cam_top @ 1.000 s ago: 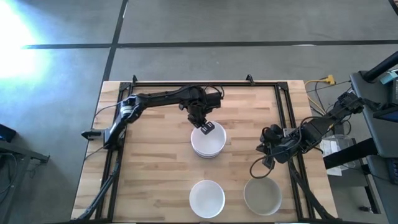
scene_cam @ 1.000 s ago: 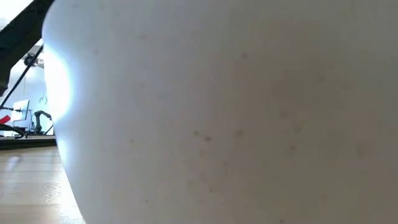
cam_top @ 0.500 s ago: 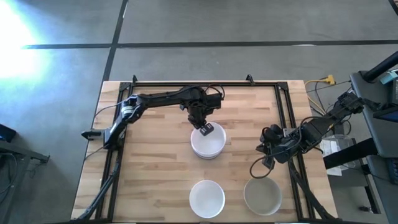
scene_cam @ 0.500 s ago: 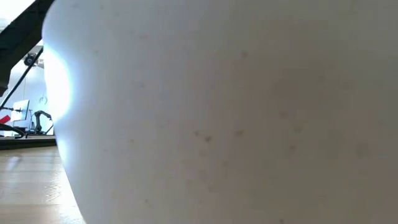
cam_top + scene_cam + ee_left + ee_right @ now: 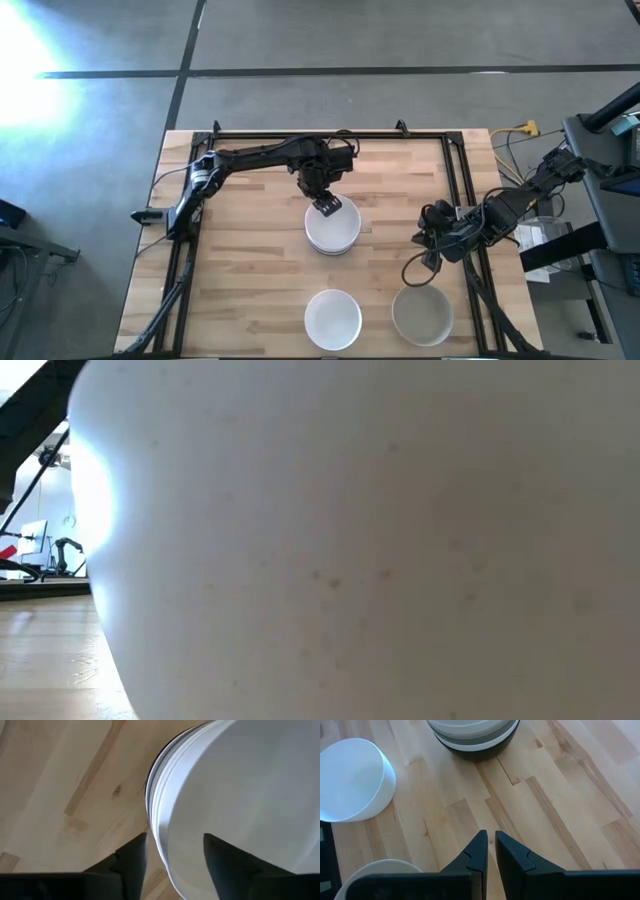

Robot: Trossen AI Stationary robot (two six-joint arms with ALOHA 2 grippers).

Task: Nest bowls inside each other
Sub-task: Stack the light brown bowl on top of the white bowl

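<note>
Seen from above, the left gripper [image 5: 326, 205] sits at the rim of a stack of nested bowls [image 5: 334, 232] near the table [image 5: 250, 260] centre, its arm reaching in from the table's left edge; in the left wrist view the two dark fingers [image 5: 132, 860] stand spread, one outside the stack's rim [image 5: 160, 825] and one inside over the top bowl's white wall, w/ a clear gap to each side, so nothing is pinched. The stack shows white rims on top, w/ grey and a black base in the right wrist view [image 5: 475, 737]. Two more bowls stand apart at the table's near edge: a white bowl [image 5: 332, 318] and, just beside it to the right, a grey-white bowl [image 5: 422, 314]. The right gripper [image 5: 432, 238] waits at the table's right edge, jaws pressed nearly together [image 5: 489, 851], empty. A white bowl wall [image 5: 380, 540] fills the low view
</note>
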